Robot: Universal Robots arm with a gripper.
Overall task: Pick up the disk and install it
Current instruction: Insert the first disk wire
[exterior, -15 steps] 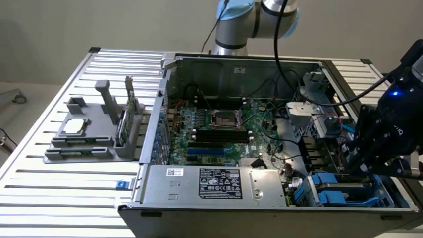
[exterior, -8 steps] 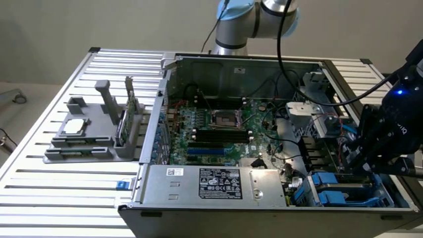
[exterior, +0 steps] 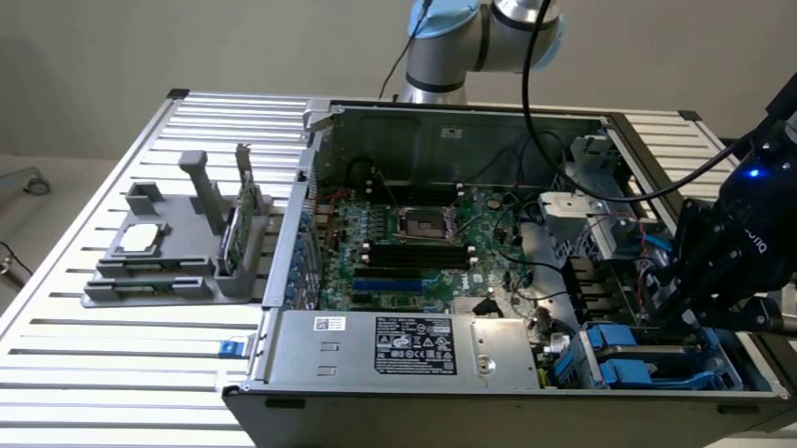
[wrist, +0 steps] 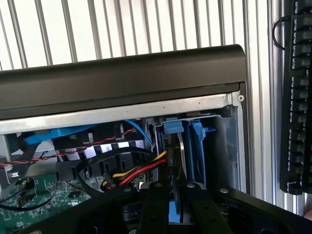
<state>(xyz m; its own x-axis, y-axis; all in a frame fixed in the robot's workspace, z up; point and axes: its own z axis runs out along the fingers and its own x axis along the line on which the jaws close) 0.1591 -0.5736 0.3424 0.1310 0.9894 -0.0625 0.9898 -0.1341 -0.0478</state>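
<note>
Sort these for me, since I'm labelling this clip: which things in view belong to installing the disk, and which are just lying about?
In the job: the disk, held in the pincer; the blue drive cage beside it; the computer case.
Lying about: the grey fixture, the small chip on it, the upright card, the keyboard.

Slatted metal desk (exterior: 125, 373). Carries open computer case (exterior: 498, 415), grey parts holder (exterior: 149, 285) toward exterior view's left, black keyboard (wrist: 297, 97) beside case.

Gripper (wrist: 174, 191) clasping disk (wrist: 181, 155) edge-on; red-yellow cables (wrist: 139, 170) beside; black case rim (wrist: 122, 73) near.
</note>
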